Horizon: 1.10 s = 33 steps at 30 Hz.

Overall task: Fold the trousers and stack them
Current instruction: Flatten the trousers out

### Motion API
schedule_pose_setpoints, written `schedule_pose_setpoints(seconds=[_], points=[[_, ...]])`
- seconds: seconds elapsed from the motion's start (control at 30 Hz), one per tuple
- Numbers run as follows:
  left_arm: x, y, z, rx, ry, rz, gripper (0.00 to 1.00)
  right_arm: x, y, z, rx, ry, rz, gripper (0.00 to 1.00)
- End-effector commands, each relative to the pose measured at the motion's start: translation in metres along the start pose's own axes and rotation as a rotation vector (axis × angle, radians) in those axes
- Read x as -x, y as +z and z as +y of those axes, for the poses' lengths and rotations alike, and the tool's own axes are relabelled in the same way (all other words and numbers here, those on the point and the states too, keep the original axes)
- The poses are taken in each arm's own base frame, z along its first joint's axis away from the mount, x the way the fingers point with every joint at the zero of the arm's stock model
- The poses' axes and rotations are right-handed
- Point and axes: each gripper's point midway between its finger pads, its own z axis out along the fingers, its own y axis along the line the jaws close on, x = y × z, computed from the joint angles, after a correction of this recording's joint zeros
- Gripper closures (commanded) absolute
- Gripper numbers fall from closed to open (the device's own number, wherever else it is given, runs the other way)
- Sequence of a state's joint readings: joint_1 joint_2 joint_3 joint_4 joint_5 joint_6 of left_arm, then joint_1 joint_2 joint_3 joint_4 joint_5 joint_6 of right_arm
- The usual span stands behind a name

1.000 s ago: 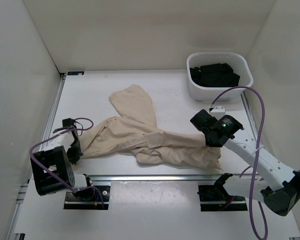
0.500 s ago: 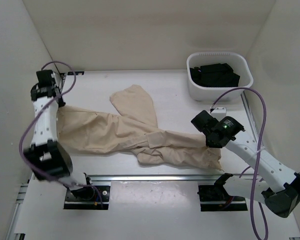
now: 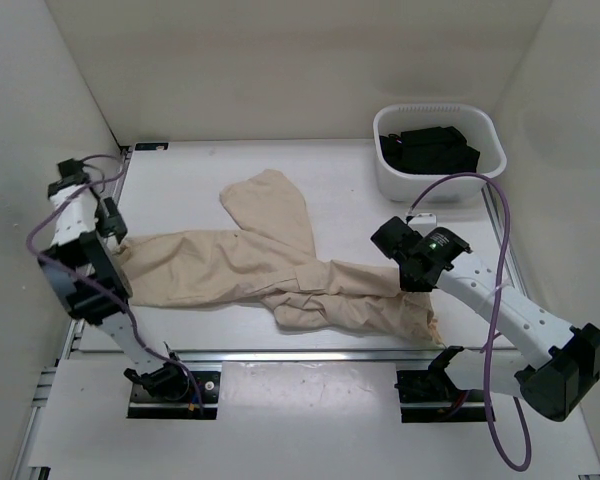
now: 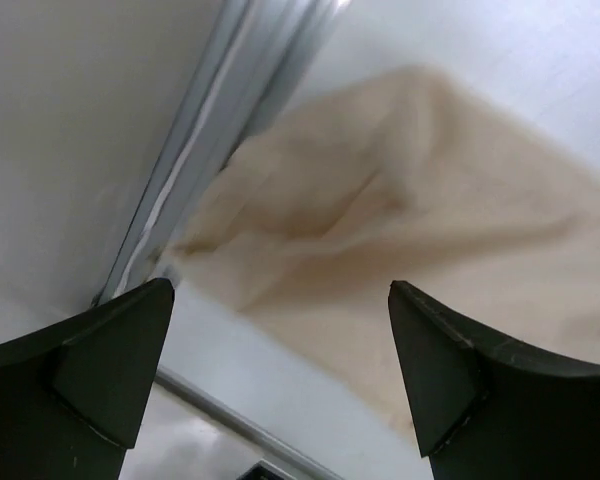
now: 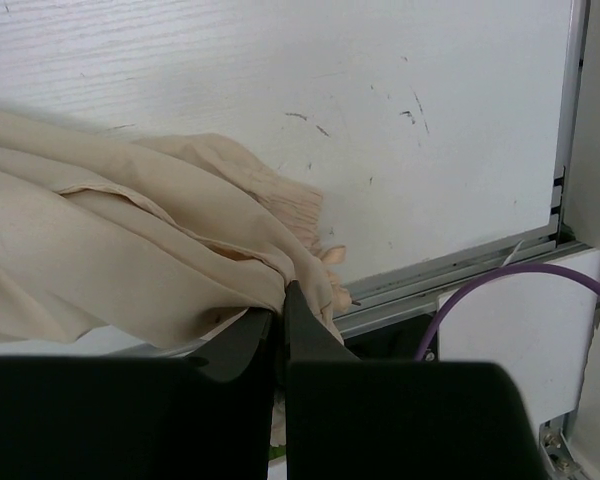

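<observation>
Currently the trousers (image 3: 250, 265) lie unfolded across the table (image 3: 350, 190), the right gripper (image 5: 280, 303) pinched shut on cloth at their right end, the left gripper (image 4: 280, 300) wide open over the far-left leg end, which it probably must grasp to start folding.

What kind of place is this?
Likely a laboratory robot cell: plain white walls close in a white table, two cabled arms are bolted at its edge, and trousers lie on it.
</observation>
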<state>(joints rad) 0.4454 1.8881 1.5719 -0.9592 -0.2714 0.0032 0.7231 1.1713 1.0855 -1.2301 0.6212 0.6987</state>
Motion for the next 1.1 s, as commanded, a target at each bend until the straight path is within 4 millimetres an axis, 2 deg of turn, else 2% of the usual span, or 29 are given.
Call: schedule_pose_setpoints(seconds=[0.0,0.03,0.07,0.17,0.2,0.27,0.3,0.33,0.37,0.43,0.47,0.5,0.53,0.57,0.6,0.63,0.7,0.73,0.77,0.8,0.83,0.87,0.9,0.93,0.97,1.0,1.07], points=[[-0.052,-0.017,0.030,-0.013,-0.084,0.037,0.00,0.009,-0.007,-0.007,-0.011,-0.012,-0.043,1.00],[-0.064,-0.011,0.032,-0.019,-0.098,0.061,0.00,0.009,-0.004,-0.008,-0.021,-0.019,-0.033,1.00],[-0.085,-0.002,0.037,-0.024,-0.126,0.106,0.00,0.009,-0.004,-0.011,-0.037,-0.024,-0.036,1.00],[-0.099,0.018,0.047,-0.042,-0.188,0.140,0.00,0.015,-0.004,-0.015,-0.066,-0.043,-0.039,1.00],[-0.103,0.026,0.042,-0.056,-0.185,0.160,0.00,0.020,-0.006,-0.016,-0.061,-0.033,-0.050,1.00],[-0.106,0.045,0.041,-0.057,-0.189,0.188,0.00,0.032,-0.004,-0.015,-0.061,-0.071,-0.060,1.00],[-0.101,0.056,0.040,-0.059,-0.186,0.207,0.00,0.041,0.003,-0.015,-0.063,-0.060,-0.041,1.00],[-0.091,0.063,0.039,-0.068,-0.191,0.182,0.00,0.061,-0.002,-0.015,-0.047,-0.040,-0.066,1.00],[-0.088,0.070,0.036,-0.080,-0.192,0.186,0.00,0.077,0.002,-0.028,-0.065,-0.041,-0.062,1.00],[-0.072,0.072,0.030,-0.129,-0.199,0.159,0.00,0.111,0.007,-0.036,-0.065,-0.009,-0.062,1.00],[-0.069,0.074,0.027,-0.149,-0.201,0.156,0.04,0.151,-0.014,-0.041,-0.043,0.008,-0.158,1.00],[-0.065,0.074,0.022,-0.176,-0.204,0.150,0.17,0.170,-0.014,-0.040,-0.046,0.004,-0.174,1.00],[-0.067,0.078,0.019,-0.188,-0.203,0.163,0.46,0.186,-0.025,-0.043,-0.047,0.001,-0.207,1.00],[-0.069,0.077,0.019,-0.189,-0.202,0.172,0.65,0.201,-0.029,-0.044,-0.058,-0.021,-0.226,1.00],[-0.071,0.079,0.018,-0.190,-0.201,0.181,0.85,0.223,-0.054,-0.049,-0.037,0.025,-0.304,1.00],[-0.077,0.081,0.016,-0.192,-0.200,0.195,0.86,0.222,-0.063,-0.054,-0.037,0.024,-0.303,1.00],[-0.082,0.077,0.022,-0.180,-0.209,0.196,0.86,0.213,-0.078,-0.060,-0.019,0.073,-0.321,1.00],[-0.089,0.076,0.023,-0.178,-0.217,0.206,0.86,0.187,-0.065,-0.051,-0.020,0.042,-0.264,1.00],[-0.088,0.074,0.029,-0.173,-0.231,0.197,0.86,0.169,-0.080,-0.061,-0.003,0.089,-0.310,1.00],[-0.091,0.071,0.039,-0.164,-0.260,0.191,0.86,0.148,-0.074,-0.059,0.005,0.168,-0.299,1.00],[-0.097,0.070,0.045,-0.150,-0.273,0.197,0.86,0.124,-0.066,-0.059,0.010,0.212,-0.273,1.00],[-0.100,0.069,0.049,-0.146,-0.285,0.199,0.86,0.070,-0.045,-0.065,-0.008,0.239,-0.195,1.00],[-0.104,0.065,0.056,-0.139,-0.307,0.193,0.86,0.041,-0.033,-0.061,0.006,0.379,-0.135,0.79],[-0.115,0.065,0.054,-0.133,-0.304,0.215,0.86,0.009,-0.031,-0.066,0.018,0.440,-0.101,0.61],[-0.122,0.064,0.057,-0.131,-0.316,0.223,0.86,-0.030,-0.009,-0.063,-0.016,0.447,-0.003,0.39],[-0.125,0.062,0.056,-0.131,-0.316,0.226,0.86,-0.044,-0.006,-0.061,-0.024,0.548,0.031,0.17],[-0.135,0.058,0.058,-0.120,-0.324,0.234,0.86,-0.058,-0.008,-0.069,-0.048,0.625,0.039,0.06]])
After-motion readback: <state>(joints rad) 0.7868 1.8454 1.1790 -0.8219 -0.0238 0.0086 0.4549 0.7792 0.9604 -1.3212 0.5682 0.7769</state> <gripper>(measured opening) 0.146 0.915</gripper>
